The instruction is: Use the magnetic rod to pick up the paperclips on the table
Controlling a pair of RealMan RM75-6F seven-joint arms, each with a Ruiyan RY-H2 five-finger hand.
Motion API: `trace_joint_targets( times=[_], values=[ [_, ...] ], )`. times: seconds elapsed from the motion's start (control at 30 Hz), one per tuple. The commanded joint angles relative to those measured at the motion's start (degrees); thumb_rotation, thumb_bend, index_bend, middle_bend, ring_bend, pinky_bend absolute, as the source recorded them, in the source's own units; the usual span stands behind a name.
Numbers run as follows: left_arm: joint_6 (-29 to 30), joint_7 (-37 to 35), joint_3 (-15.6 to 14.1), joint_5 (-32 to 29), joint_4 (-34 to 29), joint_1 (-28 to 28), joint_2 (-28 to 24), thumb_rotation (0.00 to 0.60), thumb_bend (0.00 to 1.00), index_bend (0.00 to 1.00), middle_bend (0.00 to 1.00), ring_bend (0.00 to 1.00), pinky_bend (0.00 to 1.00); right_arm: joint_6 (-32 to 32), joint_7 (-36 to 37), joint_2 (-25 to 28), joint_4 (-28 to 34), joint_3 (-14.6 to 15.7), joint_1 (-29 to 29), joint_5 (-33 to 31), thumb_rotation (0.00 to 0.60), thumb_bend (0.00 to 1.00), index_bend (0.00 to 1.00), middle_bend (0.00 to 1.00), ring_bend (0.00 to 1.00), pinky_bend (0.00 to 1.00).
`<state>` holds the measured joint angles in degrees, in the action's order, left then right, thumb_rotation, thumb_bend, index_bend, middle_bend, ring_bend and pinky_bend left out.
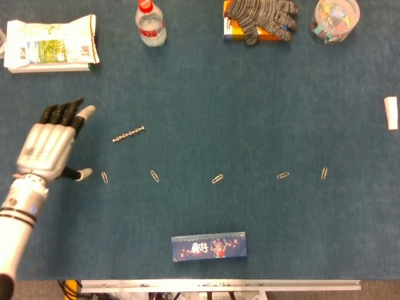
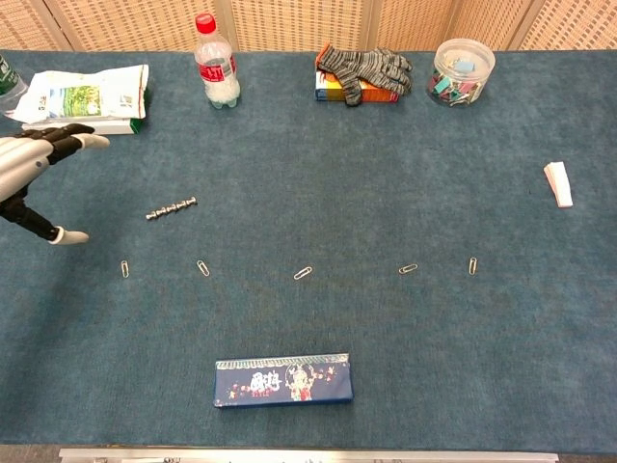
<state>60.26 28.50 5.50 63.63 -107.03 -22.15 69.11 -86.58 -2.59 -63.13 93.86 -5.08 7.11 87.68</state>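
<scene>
Steel magnetic rod (image 1: pixel 129 134) lay left of centre; your left hand (image 1: pixel 47 145), fingers spread and empty, risked knocking it towards the paperclips (image 1: pixel 154 176)

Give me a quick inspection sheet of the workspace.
Surface: blue cloth table.
Job's things: magnetic rod lying flat; five paperclips in a row nearer the robot, none on the rod.
Clutter: bottle, packet, glove on a box, jar, blue box, white item.
Hands: left hand open, beside the rod, holding nothing; right not in view.
Cables: some black ones on the floor beyond the table's near edge.
Surroundings: woven panels behind.
</scene>
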Motion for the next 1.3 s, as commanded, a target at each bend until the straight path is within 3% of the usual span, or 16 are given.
trace_joint_targets(
  times=[0.03,0.4,1.3],
  values=[
    [-0.67,3.38,0.74,-3.17,2.4,-2.58,3.33,0.6,0.03,0.05,0.0,0.0,0.05,0.08,0.15,0.08,-0.03,-0.03,0.0,-0.06,0.6,0.04,0.26,0.24,0.18,0.3],
    [-0.73,9.77,2.35,-12.21,9.58,-8.98,12.4,0.6,0.03,0.0,0.0,0.0,0.05,1.05,0.57,0.09,-0.27,0.02,0.24,-0.33,0.6,0.04,0.26,0.24,0.18,0.3],
    [-0.46,13.16,2.07,-22.26,17.19,-15.73,19.07,0.6,0.03,0.0,0.0,0.0,0.0,1.47,0.95,0.18,-0.3,0.12,0.25,-0.26,0.6,0.04,0.26,0.24,0.18,0.3]
  ],
)
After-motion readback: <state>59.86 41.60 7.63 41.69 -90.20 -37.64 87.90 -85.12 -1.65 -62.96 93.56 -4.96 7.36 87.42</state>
